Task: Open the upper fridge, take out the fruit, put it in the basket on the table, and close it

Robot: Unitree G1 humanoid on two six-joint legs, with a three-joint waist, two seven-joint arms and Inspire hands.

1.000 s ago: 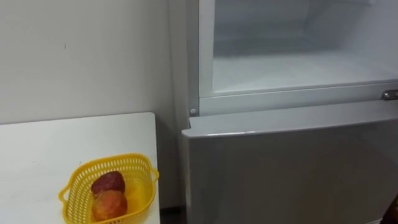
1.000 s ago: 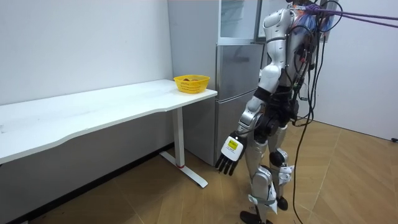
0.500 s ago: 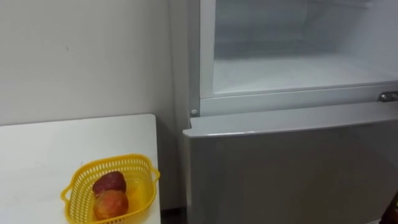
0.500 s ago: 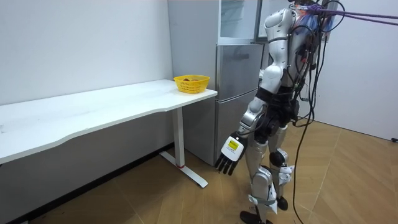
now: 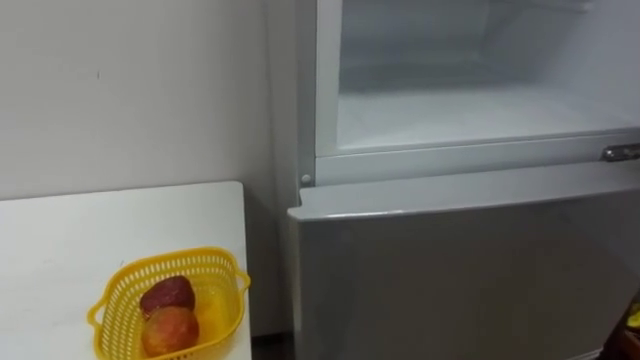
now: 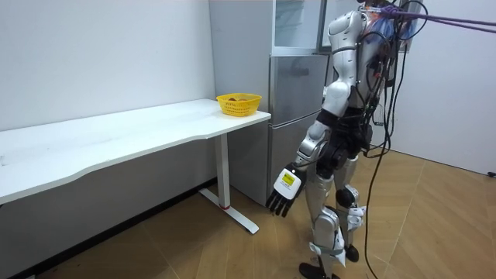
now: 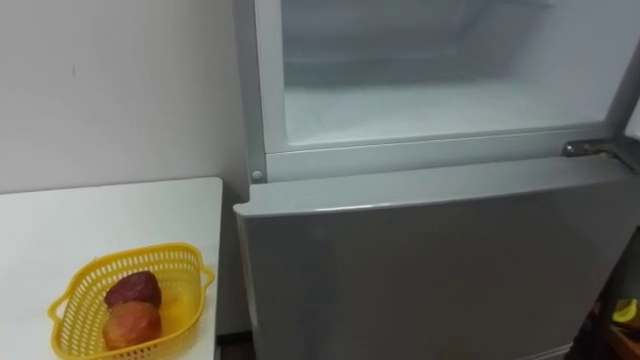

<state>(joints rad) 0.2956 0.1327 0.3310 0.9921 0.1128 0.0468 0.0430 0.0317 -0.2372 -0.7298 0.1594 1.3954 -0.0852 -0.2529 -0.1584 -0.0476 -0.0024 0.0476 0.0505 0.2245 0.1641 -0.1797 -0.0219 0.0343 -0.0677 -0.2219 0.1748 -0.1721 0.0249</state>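
Note:
The fridge's upper compartment (image 5: 470, 110) stands open straight ahead of me, and its white shelf looks bare. Below it the grey lower door (image 5: 460, 270) is closed. In the room view I stand upright facing the fridge (image 6: 291, 101), close to it. My left hand (image 6: 282, 194) hangs low at my side with relaxed fingers and holds nothing.
A yellow basket (image 5: 215, 262) sits at the near corner of the white table (image 5: 100, 230) to my left, holding a dark red fruit (image 5: 167, 295) and an orange-red fruit (image 5: 170, 330). A metal hinge (image 5: 620, 152) juts out at the compartment's right edge. Wooden floor lies behind me.
The eye view has shifted a little, which is the camera's own move. My left hand sways slightly in the room view; nothing else has moved.

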